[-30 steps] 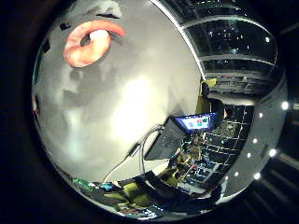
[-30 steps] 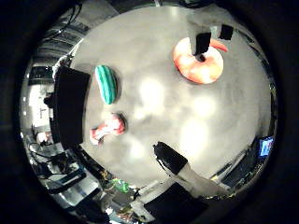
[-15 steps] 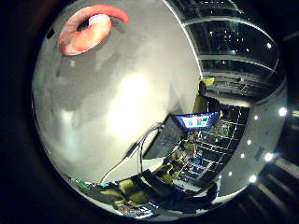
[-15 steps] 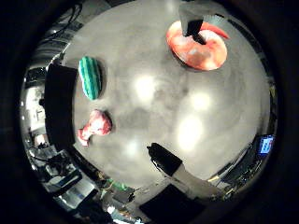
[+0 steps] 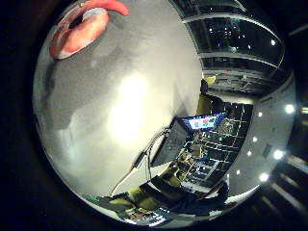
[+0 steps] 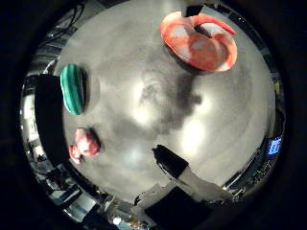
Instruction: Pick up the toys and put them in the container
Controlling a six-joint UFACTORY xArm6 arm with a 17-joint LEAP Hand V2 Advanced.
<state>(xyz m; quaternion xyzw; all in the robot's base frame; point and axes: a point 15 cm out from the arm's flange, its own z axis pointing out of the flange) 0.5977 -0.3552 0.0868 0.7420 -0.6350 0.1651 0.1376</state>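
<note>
An orange-red curled toy with pale patches lies on the grey table (image 6: pixel 144 72); it also shows in the little finger side view (image 5: pixel 77 31). A green striped toy (image 6: pixel 73 89) lies on the table well away from it. A pink-red toy (image 6: pixel 85 143) lies just beyond the green one, near the table's edge. My right hand (image 6: pixel 175 167) hangs above the table, between these two toys and the orange-red one. One black and white finger reaches into view, and it is relaxed, touching nothing; another dark fingertip shows at the top, by the orange-red toy. Nothing is held.
A dark panel (image 6: pixel 48 120) stands along the table's edge beside the green and pink-red toys. An open laptop (image 5: pixel 197 126) with a lit screen sits past the far edge of the table, with shelves and room lights behind it.
The whole picture has shifted, so the camera moved with the hand. The orange-red toy now sits nearer the views' edges, and the dark finger parts no longer cross it. The other toys lie as before.
</note>
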